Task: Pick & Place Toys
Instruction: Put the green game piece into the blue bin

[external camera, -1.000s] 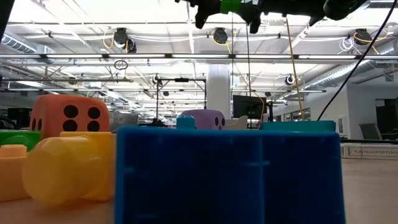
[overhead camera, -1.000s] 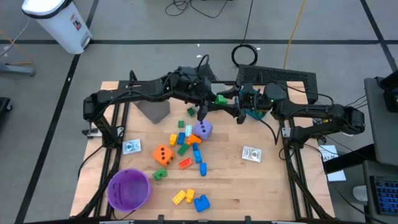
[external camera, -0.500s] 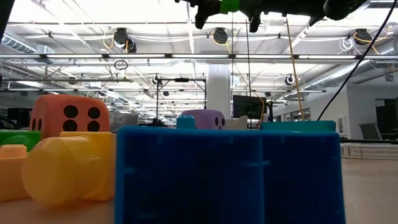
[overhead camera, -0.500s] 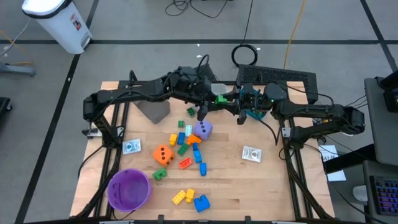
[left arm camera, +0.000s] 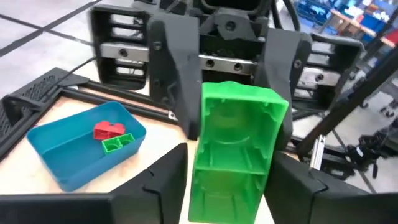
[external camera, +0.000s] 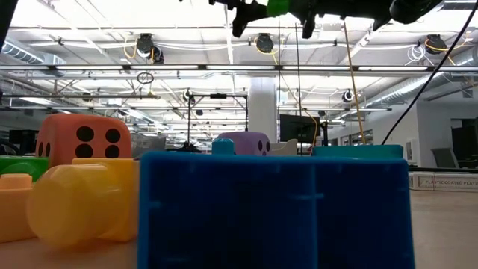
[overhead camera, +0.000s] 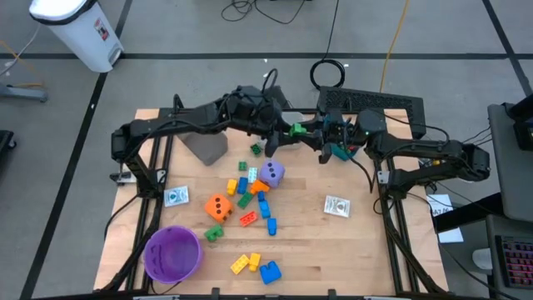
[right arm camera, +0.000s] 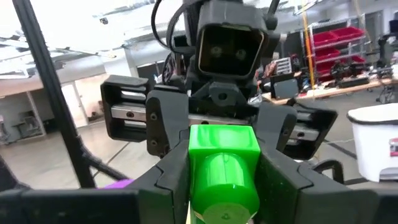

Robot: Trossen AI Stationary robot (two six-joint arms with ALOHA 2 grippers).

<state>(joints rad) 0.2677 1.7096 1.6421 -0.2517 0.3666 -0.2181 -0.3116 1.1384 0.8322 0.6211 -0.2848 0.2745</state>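
Both hands up in the air over the back of the desk (overhead camera: pixel 350 229), facing each other. Right hand pinching one end of a green brick (overhead camera: pixel 296 131), left hand opened around the other end. Other toys down on the desk: purple die (overhead camera: pixel 271 173), orange die (overhead camera: pixel 218 207). Low view mostly blocked by a big blue brick (external camera: pixel 276 209).

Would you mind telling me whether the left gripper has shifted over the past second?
Yes. In the high view the left gripper, opened around the green brick held by the right gripper, has moved slightly toward the table's far edge.
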